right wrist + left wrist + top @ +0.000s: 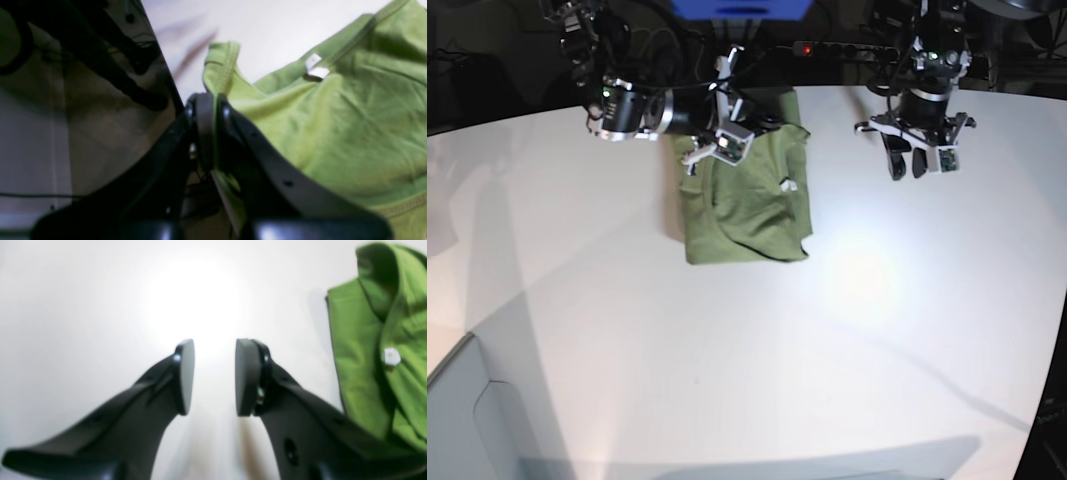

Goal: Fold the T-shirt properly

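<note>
Base view: your T-shirt (745,205) lies partly folded on the white table (727,370), upper centre of frame. Right gripper (210,133) — jaws pinched together on the shirt's edge near the frame's top. Left gripper (214,376) hangs at upper right, jaws parted, holding nothing — white tag (391,356) shows on the cloth.

Base view looks down from above on the whole table (627,330), both arms distant. Each wrist view looks close along its own jaws: left over bare table, right into the T-shirt (350,133). All three share the shirt.
</note>
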Robot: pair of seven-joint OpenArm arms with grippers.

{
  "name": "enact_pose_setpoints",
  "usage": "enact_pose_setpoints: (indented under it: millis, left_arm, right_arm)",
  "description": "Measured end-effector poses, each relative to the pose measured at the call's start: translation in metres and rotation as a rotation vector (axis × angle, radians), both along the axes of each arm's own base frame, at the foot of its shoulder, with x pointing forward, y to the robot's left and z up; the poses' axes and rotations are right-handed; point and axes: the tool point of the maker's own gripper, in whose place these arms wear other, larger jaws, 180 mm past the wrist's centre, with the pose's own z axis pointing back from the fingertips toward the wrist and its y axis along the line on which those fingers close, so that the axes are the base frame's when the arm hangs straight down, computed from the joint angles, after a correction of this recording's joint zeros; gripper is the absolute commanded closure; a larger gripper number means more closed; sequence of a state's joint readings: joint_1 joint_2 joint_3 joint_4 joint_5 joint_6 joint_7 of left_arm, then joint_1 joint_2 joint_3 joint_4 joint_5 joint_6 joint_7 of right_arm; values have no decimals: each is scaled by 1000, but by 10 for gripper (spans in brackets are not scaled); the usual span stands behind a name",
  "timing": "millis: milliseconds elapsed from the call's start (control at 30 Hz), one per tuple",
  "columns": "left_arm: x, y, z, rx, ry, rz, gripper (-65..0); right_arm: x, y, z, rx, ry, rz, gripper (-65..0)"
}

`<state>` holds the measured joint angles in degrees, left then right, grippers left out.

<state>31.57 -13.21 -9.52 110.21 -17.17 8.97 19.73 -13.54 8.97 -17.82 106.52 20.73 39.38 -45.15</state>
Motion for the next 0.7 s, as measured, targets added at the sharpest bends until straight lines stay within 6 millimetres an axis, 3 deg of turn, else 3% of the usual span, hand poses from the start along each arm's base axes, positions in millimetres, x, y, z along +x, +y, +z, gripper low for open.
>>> enact_pose_setpoints:
  millis: [267,567,633,700]
  left_arm:
    - [1,9,3,4,-13,39,-203]
    - [4,9,5,3,-20,39,-203]
    - [10,8,12,3,-47,34,-204]
    - [13,6,20,4,-68,29,-221]
  right_arm:
    - [-3,-19,-11,-64,0,17,-10]
    - [-11,-12,-11,-59,6,49,-13]
    - [-20,-8,-13,-60,13,85,-54]
    - [-24,-9,-15,-76,12,112,-138]
